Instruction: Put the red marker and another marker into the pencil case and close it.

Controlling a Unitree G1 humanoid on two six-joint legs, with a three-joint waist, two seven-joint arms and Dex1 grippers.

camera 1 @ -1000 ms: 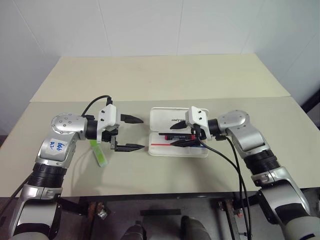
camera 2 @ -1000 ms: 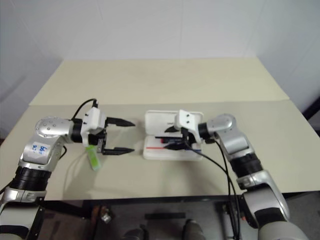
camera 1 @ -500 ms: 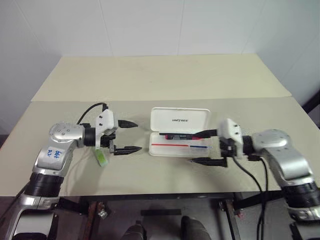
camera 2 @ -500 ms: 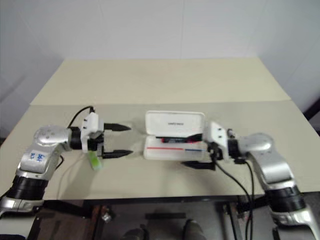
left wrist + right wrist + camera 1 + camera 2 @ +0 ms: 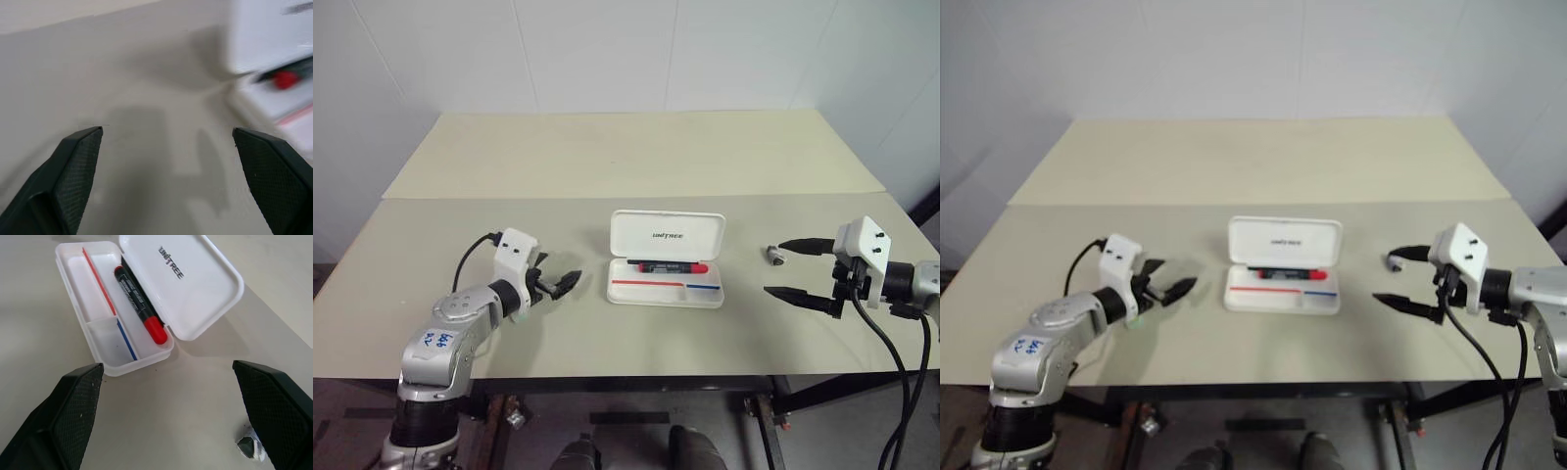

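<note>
- Two grippers in view, both empty, one on each side of the pencil case (image 5: 641, 233)
- pencil case sits mid-counter (image 5: 607, 176), lid open and tilted back on its hinge, dark lettering on the lid's inner face; tray faces up on the robot's side of the lid
- red marker (image 5: 668, 265) is inside the tray, lying lengthwise in the long compartment against the hinge; red cap end points to the robot's right; black middle band visible
- red-and-blue stripe (image 5: 666, 285) runs along the tray's inner divider; the compartments on the near side of it hold nothing that I can see
- left gripper (image 5: 558, 282): fingers spread wide, nothing between them; low over the counter, left of the case and apart from it, pointing toward the case; left wrist view shows bare counter between the fingers and the case's end with the red marker tip blurred beyond
- green highlighter (image 5: 1138, 316): just a sliver of green under the left gripper's wrist, on the counter; mostly hidden; can't tell whether the gripper touches it
- right gripper (image 5: 773, 267): fingers spread wide, nothing held; right of the case, well apart from it, pointing left toward it
- small grey metal bit (image 5: 775, 256) lies on the counter near the right gripper's fingertips; not gripped
</note>
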